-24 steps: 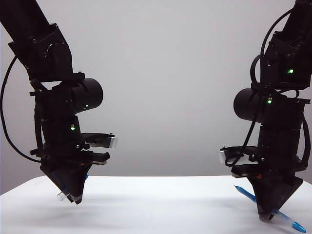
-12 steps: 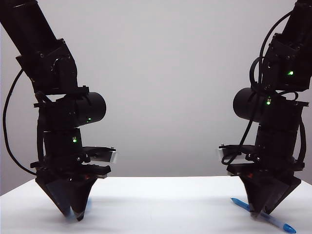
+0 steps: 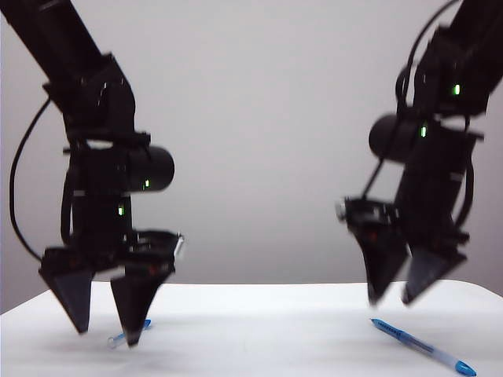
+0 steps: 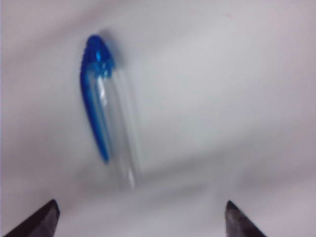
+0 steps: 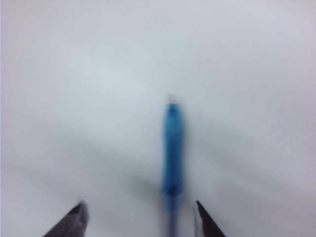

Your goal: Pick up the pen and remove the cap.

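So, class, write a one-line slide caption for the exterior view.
Both claws, left and right, open above the table; cap and pen lie apart.

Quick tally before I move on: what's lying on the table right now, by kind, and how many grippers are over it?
Pens: 1, the pen lying on the table, on the right
Caps: 1, the cap, off the pen, on the left
Grippers: 2, left gripper and right gripper, both open, holding nothing
Total: 4
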